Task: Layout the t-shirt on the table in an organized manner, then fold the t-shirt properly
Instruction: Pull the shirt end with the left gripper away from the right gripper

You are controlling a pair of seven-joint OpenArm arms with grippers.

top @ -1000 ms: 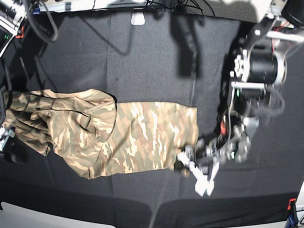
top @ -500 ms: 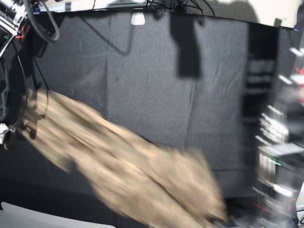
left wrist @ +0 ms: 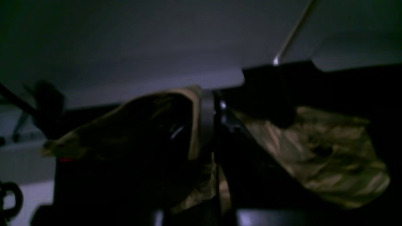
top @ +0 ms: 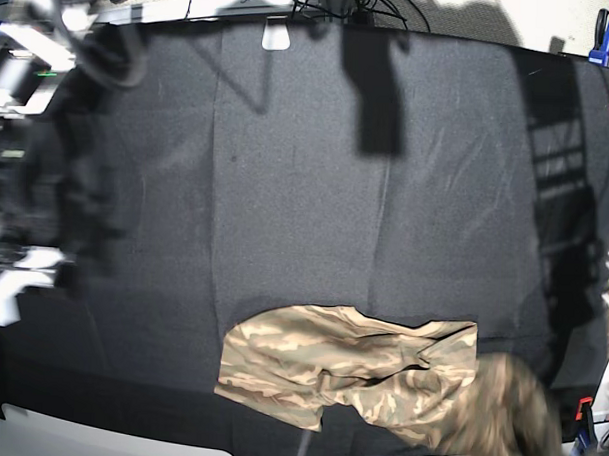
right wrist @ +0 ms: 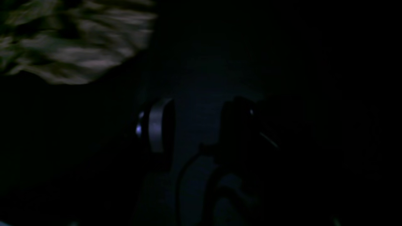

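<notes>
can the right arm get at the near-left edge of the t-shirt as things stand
Probably yes: the right pincer is open and empty, and bare table lies between that arm and the t-shirt.

Soft camouflage-print cloth t-shirt (top: 349, 375); matt black cloth table (top: 316, 188).

The base view looks straight down on the whole worktop (top: 306, 188); both dim wrist views sit close above it, sharing the shirt (top: 359, 375).
</notes>
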